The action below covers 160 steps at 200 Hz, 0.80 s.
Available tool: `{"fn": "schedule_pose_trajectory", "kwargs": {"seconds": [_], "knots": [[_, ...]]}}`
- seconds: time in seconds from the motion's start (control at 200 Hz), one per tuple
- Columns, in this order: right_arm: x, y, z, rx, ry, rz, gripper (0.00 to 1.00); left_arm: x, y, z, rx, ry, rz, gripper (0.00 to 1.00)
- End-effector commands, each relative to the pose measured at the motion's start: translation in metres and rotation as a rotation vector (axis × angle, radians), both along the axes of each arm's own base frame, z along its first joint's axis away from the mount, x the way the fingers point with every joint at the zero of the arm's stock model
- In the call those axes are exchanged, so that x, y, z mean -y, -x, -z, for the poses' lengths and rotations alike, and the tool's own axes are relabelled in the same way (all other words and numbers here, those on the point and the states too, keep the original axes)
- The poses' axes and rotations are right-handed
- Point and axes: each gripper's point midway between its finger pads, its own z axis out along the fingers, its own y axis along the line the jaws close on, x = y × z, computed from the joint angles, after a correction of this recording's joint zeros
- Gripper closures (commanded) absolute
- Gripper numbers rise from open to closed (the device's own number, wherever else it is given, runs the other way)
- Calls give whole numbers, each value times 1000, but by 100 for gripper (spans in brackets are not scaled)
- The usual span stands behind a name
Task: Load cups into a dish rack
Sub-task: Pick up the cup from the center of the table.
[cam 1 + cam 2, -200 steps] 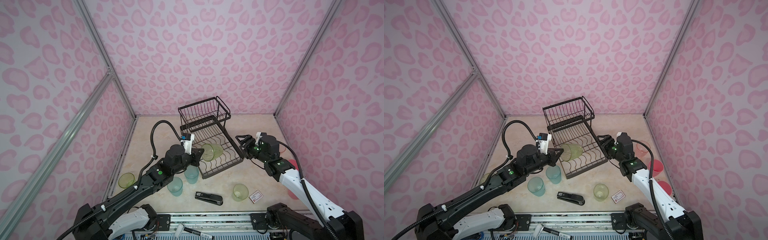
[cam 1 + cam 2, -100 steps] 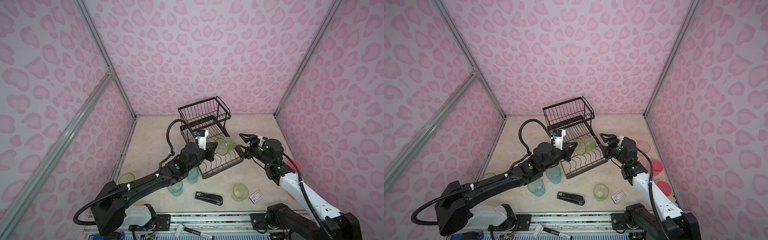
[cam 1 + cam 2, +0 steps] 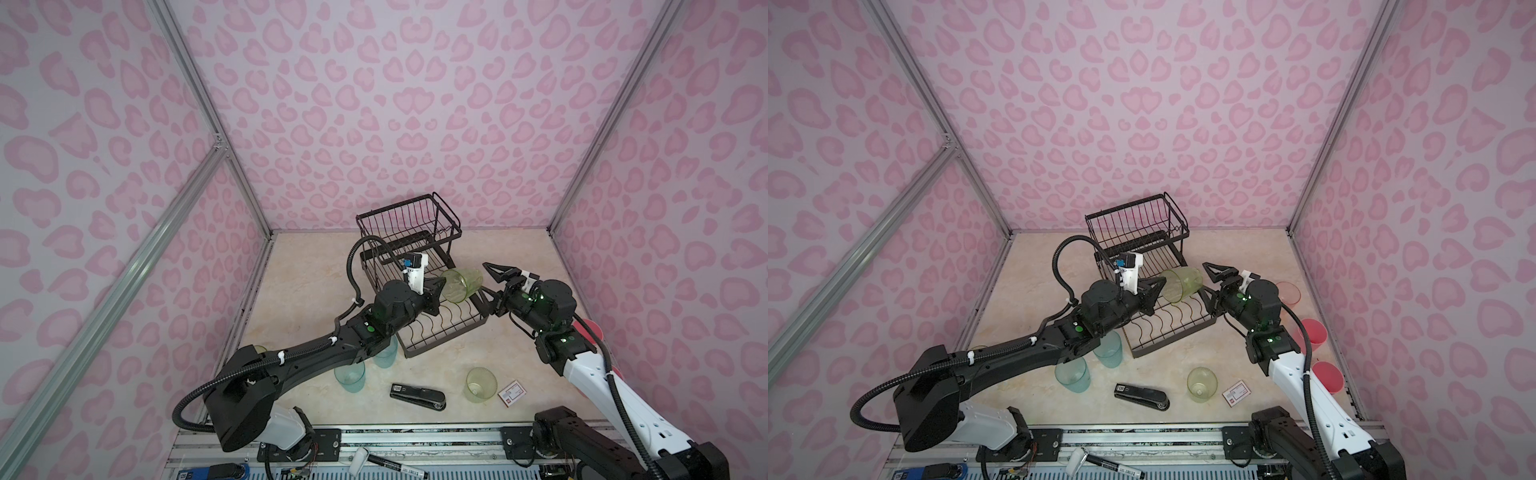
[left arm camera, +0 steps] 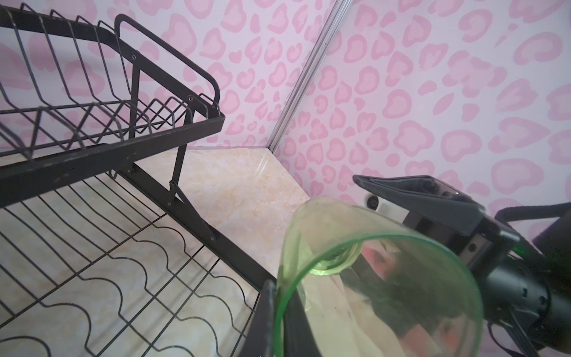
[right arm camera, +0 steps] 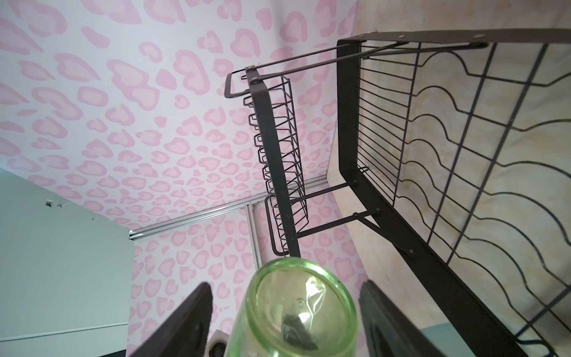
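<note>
A translucent yellow-green cup [image 3: 462, 283] [image 3: 1181, 282] hangs on its side above the right edge of the black wire dish rack [image 3: 440, 332] [image 3: 1133, 224]. My left gripper [image 3: 440, 286] [image 4: 279, 296] is shut on the cup's [image 4: 370, 278] rim, one finger inside and one outside. My right gripper [image 3: 488, 279] [image 5: 285, 286] stands open around the cup's [image 5: 296, 309] base, with a gap on each side. The rack's [image 4: 123, 148] [image 5: 349, 123] lower tray and upper basket hold nothing.
Two teal cups [image 3: 350, 376] [image 3: 384, 353] stand under my left arm, and a yellow-green cup [image 3: 481, 384] stands at the front. Pink cups [image 3: 1287, 293] [image 3: 1312, 330] [image 3: 1327, 376] line the right wall. A black stapler [image 3: 417, 395] and a small card [image 3: 512, 392] lie near the front edge.
My left gripper has carried the yellow-green cup to the right across the rack. The cup's base now sits between my right gripper's open fingers, which have lifted and turned toward it.
</note>
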Motion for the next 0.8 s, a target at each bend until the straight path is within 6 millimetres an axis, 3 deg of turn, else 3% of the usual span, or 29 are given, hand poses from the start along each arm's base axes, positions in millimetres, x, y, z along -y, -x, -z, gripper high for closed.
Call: {"fn": "schedule_pose_trajectory", "kwargs": {"seconds": [0.0,0.795], "knots": [[-1,0,-4,12,1,-5,24,6,-4,-24,58,60,-1,97],[-12,-7,-15,33,-22,-34,23,36,-9,-21,53,87,52,97]]}}
